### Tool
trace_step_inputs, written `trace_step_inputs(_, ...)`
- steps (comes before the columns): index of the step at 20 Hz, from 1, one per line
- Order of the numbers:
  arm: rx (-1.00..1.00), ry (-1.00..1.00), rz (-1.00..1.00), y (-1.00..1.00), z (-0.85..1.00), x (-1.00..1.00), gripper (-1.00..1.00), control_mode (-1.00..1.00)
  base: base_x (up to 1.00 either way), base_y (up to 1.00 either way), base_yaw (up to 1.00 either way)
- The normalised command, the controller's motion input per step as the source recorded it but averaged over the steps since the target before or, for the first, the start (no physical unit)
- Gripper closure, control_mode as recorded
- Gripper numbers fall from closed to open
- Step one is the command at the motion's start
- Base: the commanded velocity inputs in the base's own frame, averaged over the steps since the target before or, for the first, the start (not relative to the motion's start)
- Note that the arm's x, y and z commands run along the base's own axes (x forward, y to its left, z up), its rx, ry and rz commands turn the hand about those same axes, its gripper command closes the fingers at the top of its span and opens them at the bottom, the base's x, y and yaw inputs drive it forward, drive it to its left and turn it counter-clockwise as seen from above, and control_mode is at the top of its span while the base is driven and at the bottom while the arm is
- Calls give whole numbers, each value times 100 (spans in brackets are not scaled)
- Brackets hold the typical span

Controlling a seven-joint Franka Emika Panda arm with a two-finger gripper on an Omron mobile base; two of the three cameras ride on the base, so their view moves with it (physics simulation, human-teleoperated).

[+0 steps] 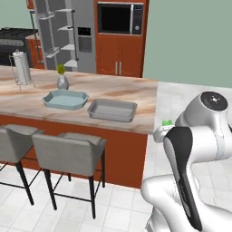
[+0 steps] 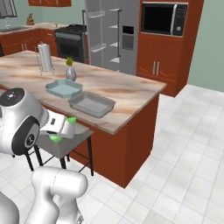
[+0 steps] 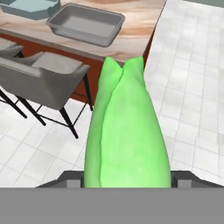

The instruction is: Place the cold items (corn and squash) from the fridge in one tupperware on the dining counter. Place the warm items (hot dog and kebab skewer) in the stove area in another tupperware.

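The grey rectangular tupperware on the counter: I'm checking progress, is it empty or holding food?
Empty. The grey rectangular tupperware shows a bare bottom in the hand view and both base views.

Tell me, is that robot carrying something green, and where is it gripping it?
Yes. The hand is closed on a bright green, husk-like vegetable, probably the corn. It grips it around the middle; the pointed tip sticks out ahead toward the dining counter.
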Motion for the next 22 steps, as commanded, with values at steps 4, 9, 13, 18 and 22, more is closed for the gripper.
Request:
trace_step_inputs(4, 0, 0, 0, 0, 0, 0, 100, 100, 35, -4, 8)
trace_step_inputs(9, 0, 0, 0, 0, 0, 0, 100, 100, 31, 1, -5)
trace_step_inputs(13, 0, 0, 0, 0, 0, 0, 100, 100, 58, 16, -7)
trace_step_inputs(18, 0, 0, 0, 0, 0, 0, 100, 100, 56, 25, -7)
trace_step_inputs(22, 0, 0, 0, 0, 0, 0, 100, 100, 40, 27, -6)
